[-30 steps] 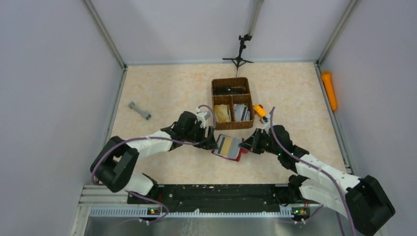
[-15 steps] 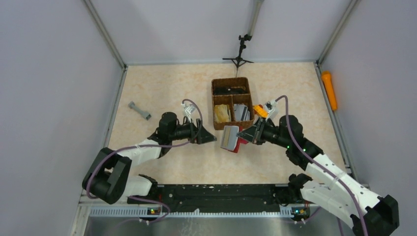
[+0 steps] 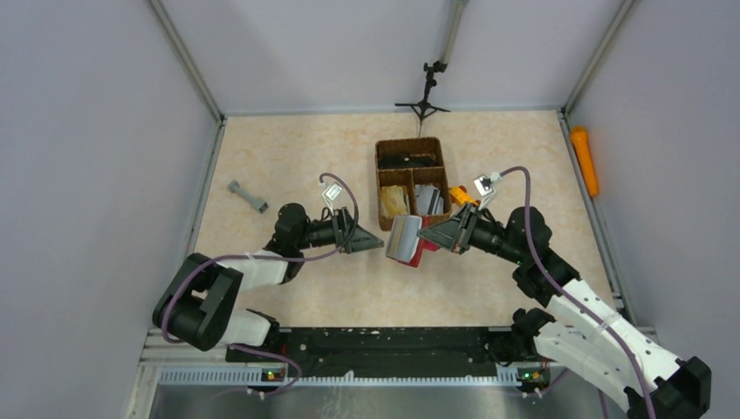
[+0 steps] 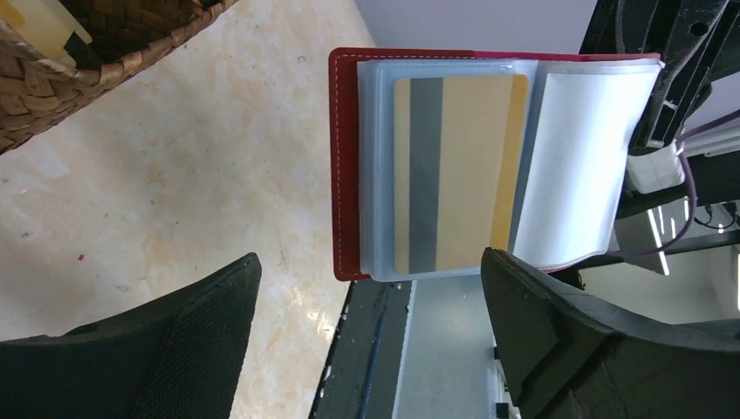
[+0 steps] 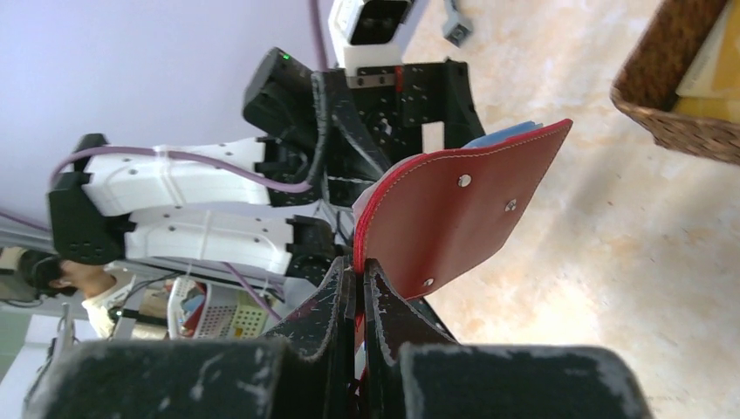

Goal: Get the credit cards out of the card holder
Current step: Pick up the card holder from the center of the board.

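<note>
The right tool [image 5: 358, 279] is clenched on one edge of the card holder [image 4: 346, 166], holding it clear of the surface [image 3: 288, 148] near the basket [image 3: 410, 144]. Its open pages face the left tool [image 3: 371, 241], whose jaws stand wide and empty. A tan, grey-striped credit card [image 4: 458, 175] sits in a clear sleeve [image 4: 377, 175], its long axis along the stitched red edge. It looks light, stiff and slick, so I'd pinch a short end.

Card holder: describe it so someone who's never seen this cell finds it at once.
On the tan table, find the brown woven basket in the middle. Just in front of it, between the two arms, the right arm's jaws are shut on the card holder. It's the only dark red thing there: a folding wallet with clear sleeves, a tan card with a grey stripe showing.
</note>
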You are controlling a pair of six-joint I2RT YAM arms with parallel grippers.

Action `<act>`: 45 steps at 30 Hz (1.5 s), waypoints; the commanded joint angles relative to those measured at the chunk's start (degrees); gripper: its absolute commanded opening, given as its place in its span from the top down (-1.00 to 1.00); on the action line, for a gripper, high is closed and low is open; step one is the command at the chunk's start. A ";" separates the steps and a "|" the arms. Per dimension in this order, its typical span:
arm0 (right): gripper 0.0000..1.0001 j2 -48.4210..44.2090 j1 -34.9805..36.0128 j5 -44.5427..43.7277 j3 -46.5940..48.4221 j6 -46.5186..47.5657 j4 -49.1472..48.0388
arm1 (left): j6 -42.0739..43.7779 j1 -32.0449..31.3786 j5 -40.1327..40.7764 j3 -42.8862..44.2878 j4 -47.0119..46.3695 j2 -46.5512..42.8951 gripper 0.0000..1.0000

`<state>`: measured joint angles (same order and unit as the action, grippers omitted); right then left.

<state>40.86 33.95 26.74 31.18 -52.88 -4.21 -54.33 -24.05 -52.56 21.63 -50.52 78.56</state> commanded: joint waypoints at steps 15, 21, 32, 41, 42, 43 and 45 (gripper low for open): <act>1.00 -3.77 0.06 3.90 4.88 -13.11 -22.01 | -38.04 -0.30 4.55 0.97 -21.61 -6.33 -0.97; 1.00 -3.32 0.06 4.12 4.41 -17.60 -28.21 | -41.15 -0.92 7.11 1.31 -21.08 -6.63 -0.97; 1.00 -1.64 0.06 4.19 0.92 -21.10 -34.01 | -47.34 -6.41 8.16 4.89 -31.61 -0.61 -0.97; 1.00 -0.45 0.08 4.12 -0.84 -20.92 -34.88 | -53.29 -8.93 10.60 5.86 -42.21 3.46 -0.97; 1.00 -0.56 0.06 3.97 -0.84 -20.24 -33.90 | -52.92 -8.95 10.98 5.62 -42.02 2.88 -0.97; 1.00 -0.72 0.06 3.75 -0.80 -19.48 -32.46 | -52.80 -8.91 11.07 5.52 -41.90 2.40 -0.97; 1.00 -1.30 0.06 2.87 -0.89 -17.64 -29.00 | -52.73 -8.91 10.95 5.57 -42.01 2.01 -0.97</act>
<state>40.75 33.95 30.87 29.89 -73.28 -33.98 -105.82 -32.80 -42.30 25.52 -83.20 82.63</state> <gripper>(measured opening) 0.033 0.985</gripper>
